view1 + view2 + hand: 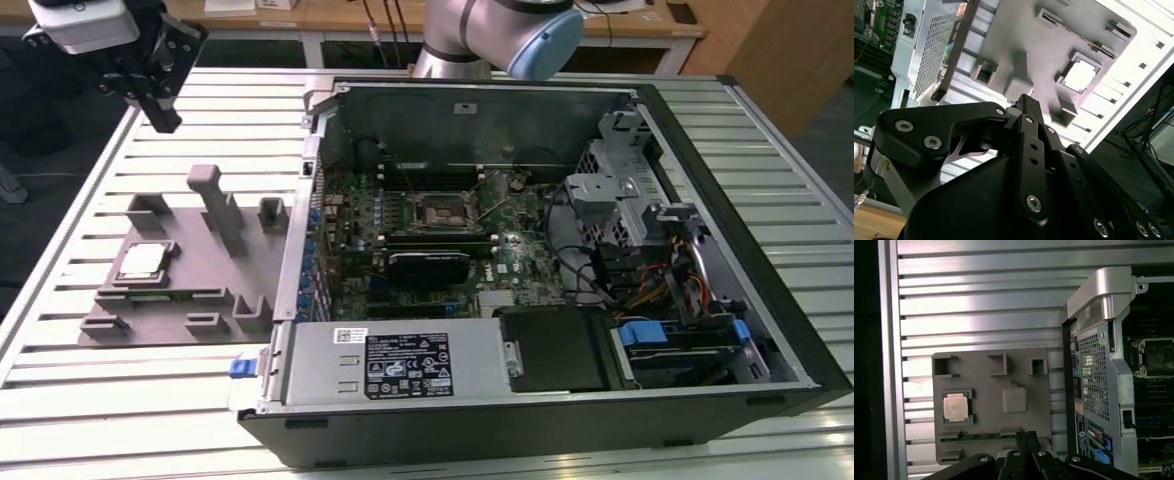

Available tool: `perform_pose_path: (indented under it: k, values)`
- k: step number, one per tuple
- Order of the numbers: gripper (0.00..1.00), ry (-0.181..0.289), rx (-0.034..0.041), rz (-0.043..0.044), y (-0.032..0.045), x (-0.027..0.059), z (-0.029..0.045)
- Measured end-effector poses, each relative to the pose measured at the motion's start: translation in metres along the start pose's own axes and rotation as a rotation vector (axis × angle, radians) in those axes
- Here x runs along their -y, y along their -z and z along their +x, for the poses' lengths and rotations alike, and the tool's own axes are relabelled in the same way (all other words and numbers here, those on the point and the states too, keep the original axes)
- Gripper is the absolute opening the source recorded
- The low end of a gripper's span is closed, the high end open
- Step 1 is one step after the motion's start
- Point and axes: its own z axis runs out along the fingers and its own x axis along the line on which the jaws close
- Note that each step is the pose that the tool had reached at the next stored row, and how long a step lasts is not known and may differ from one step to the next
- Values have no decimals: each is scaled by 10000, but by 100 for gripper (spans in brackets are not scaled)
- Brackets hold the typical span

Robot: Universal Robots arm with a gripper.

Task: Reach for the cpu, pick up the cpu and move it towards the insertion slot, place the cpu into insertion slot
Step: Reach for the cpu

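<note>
I see my end effector (163,120) pinched narrow, holding nothing, above the table's (120,400) far left. The cpu (143,262) lies in the grey fixture block (214,290), with the insertion slot (441,212) well to its right.

The computer case (507,440) is lying open on the table (80,400). Over on the exterior view's left, the fixture block (174,270) is sitting just beside the case. The cpu (143,262) is resting in a recess on that block, on the side facing away from the case. Inside the case, the insertion slot (441,212) is sitting on the motherboard (354,240), around the middle. The power supply (400,365) is lying along the case's near wall, the drive cage (621,200) against its wall on the exterior view's right. And the gripper (164,120) is hanging outside the case, off its far corner on the exterior view's left, well apart from the cpu.
</note>
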Motion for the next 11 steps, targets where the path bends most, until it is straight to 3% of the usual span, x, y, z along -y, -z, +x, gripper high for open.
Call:
perform_pose_path:
  k: [11]
  values:
    - [11, -1, 1, 1, -93, 14, 181]
